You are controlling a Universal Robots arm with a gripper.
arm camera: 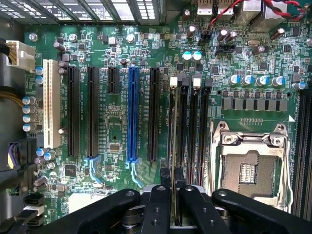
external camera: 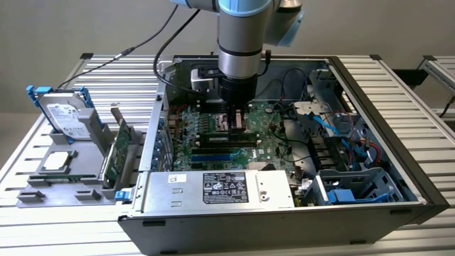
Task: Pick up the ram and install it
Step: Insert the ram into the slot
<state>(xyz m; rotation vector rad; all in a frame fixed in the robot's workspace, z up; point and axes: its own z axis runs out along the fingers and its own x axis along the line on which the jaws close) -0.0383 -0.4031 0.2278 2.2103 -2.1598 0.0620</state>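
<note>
At the exterior view's left, the hard drive (external camera: pixel 64 114) and expansion card (external camera: pixel 117 149) are parked outside the case (external camera: pixel 270 234). Mid-motherboard (arm camera: pixel 114 131), the ram (arm camera: pixel 173 131) is pinched edge-on by the narrowed gripper (arm camera: pixel 173 180), with its long axis run along the memory slots (arm camera: pixel 200 126) just beneath. Its bottom edge is hidden, so contact can't be called.

No text is legible (the power supply label (external camera: pixel 225 188) is too fine).

The computer case (external camera: pixel 284 229) lies open on the worktop (external camera: pixel 405 74). Inside it, the motherboard (external camera: pixel 186 141) lies behind the power supply (external camera: pixel 220 189) — a drive cage (external camera: pixel 355 186) is at the exterior view's right. The ram (arm camera: pixel 173 126) sits edge-on between the tool's (arm camera: pixel 174 204) fingers, over the memory slots (arm camera: pixel 195 131) beside the CPU socket (arm camera: pixel 248 165). A hard drive (external camera: pixel 65 114) stands outside the case, at the exterior view's left.
</note>
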